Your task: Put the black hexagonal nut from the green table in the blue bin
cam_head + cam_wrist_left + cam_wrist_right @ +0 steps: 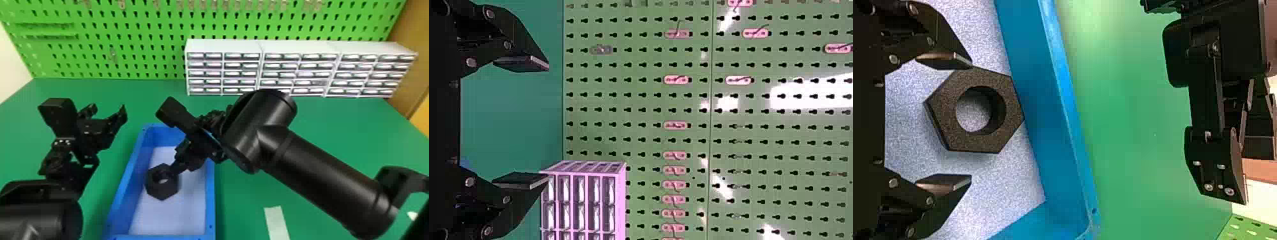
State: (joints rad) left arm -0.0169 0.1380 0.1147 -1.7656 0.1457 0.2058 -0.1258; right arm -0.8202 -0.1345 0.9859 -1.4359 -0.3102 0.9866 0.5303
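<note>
With its two fingers spread apart, the right pincer reaches into the blue bin in the lower middle of the head view, gripping nothing. The black nut is inside the bin, over its pale floor, just beyond the fingertips; the right wrist view shows it partly between them, much nearer one finger than the other, and whether it touches that finger cannot be told. At the left of the head view, the left pincer hangs open and empty beside the bin, above the green table. White drawers stand at upper right, before a green pegboard.
</note>
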